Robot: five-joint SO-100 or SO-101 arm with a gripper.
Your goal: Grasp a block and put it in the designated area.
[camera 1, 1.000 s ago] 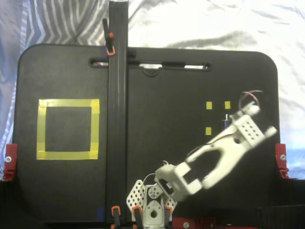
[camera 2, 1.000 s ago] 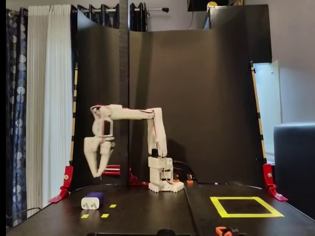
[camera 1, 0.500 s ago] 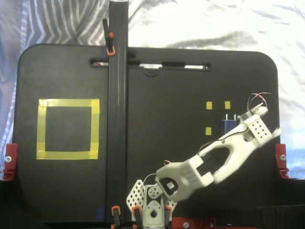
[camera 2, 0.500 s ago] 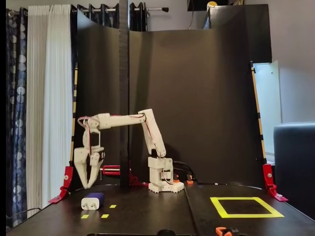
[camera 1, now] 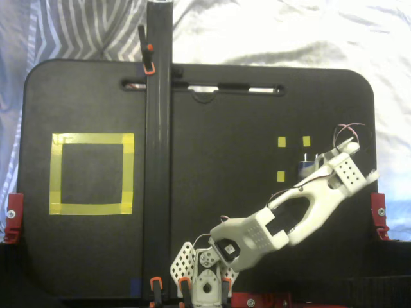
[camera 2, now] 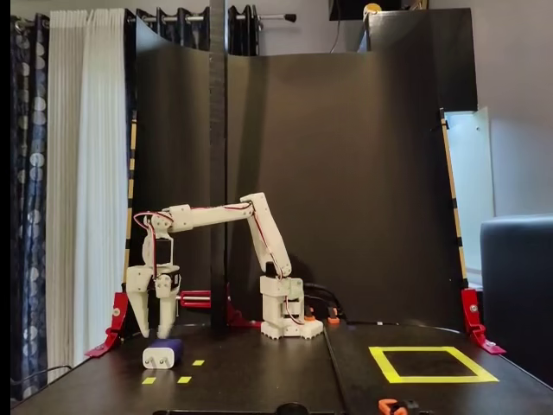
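The dark-blue block lies on the black board among small yellow tape squares. In a fixed view from above it peeks out left of the white gripper head. My gripper hangs pointing down just above the block, jaws spread and empty; from above, my gripper partly covers the block. The designated area, a large square of yellow tape, lies far to the left in that view, and at the right front in the side-on fixed view.
A tall black post stands between the block side and the yellow square. Red clamps hold the board's edges. The arm's base sits at the board's middle near edge. A black backdrop rises behind.
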